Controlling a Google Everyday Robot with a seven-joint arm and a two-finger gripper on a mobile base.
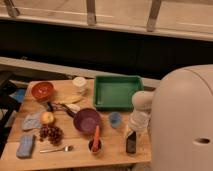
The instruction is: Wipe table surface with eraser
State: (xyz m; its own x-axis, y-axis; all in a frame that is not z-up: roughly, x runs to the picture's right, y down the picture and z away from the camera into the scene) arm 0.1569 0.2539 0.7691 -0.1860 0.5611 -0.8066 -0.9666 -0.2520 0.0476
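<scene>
The table surface (112,150) is a light tan wooden plank top crowded with objects. My gripper (132,134) hangs from the white arm (142,101) over the table's front right part, just right of a small blue cup (115,119). It is shut on the eraser (131,143), a dark block held upright with its lower end at or just above the wood near the front edge. The fingers themselves are hard to tell apart from the eraser.
A green tray (118,104) lies at the back right. A purple bowl (86,121), a dark cup with an orange stick (95,144), a fork (56,149), grapes (51,133), an apple (47,118), a blue-grey cloth (30,121), a light blue sponge (25,146), an orange bowl (42,91) and a white cup (79,84) fill the rest. My white body (182,120) blocks the right side.
</scene>
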